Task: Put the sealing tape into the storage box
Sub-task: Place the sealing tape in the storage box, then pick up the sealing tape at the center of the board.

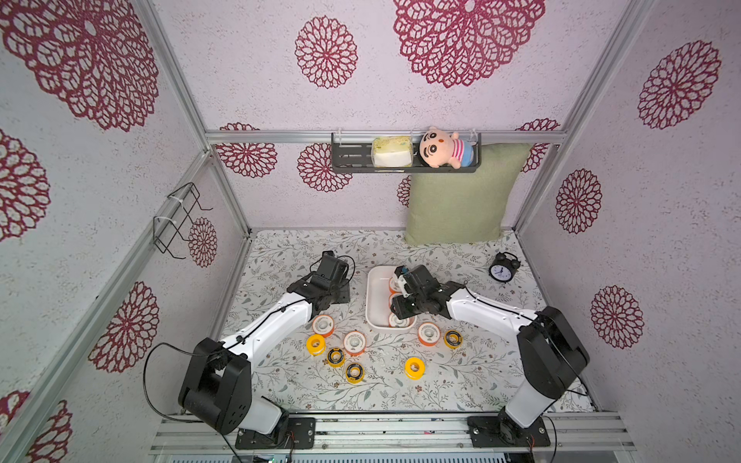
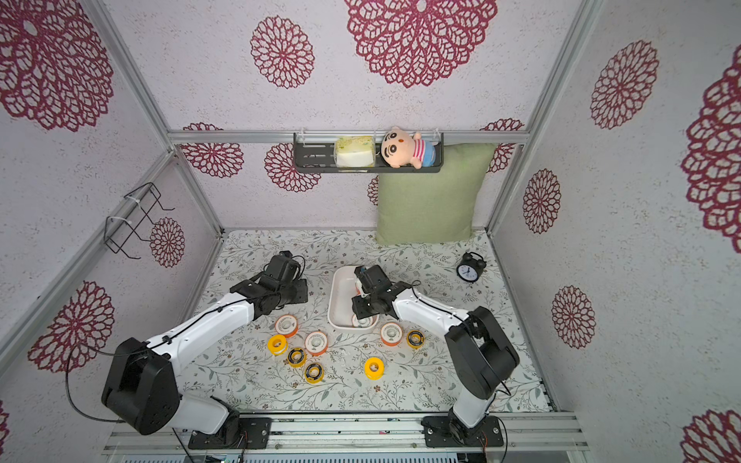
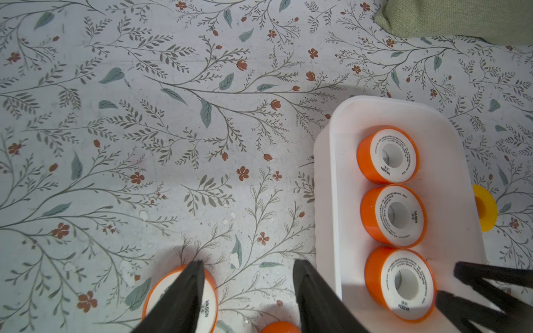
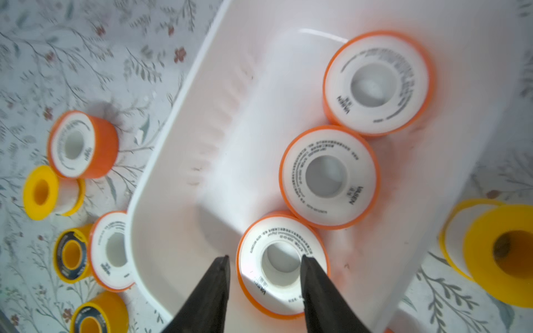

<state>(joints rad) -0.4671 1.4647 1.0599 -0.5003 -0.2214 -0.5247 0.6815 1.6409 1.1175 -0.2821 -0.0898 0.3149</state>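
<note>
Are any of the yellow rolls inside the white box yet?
No, the storage box holds only three orange sealing tape spools; the yellow spools lie outside it.

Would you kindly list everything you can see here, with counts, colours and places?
storage box: one, white, middle of the table.
orange sealing tape spools: six; three in the box, three on the table before it.
plain yellow spools: three; two before the box, one beside it.
black-ringed yellow spools: three, before the box.
alarm clock: one, black, table's far right.
cushion: one, green, back wall.
wall shelf: one, black, back wall, holding tissue pack and plush doll.
wire rack: one, black, left wall.
left gripper: black, open, left of the box.
right gripper: black, open, over the box.
</note>
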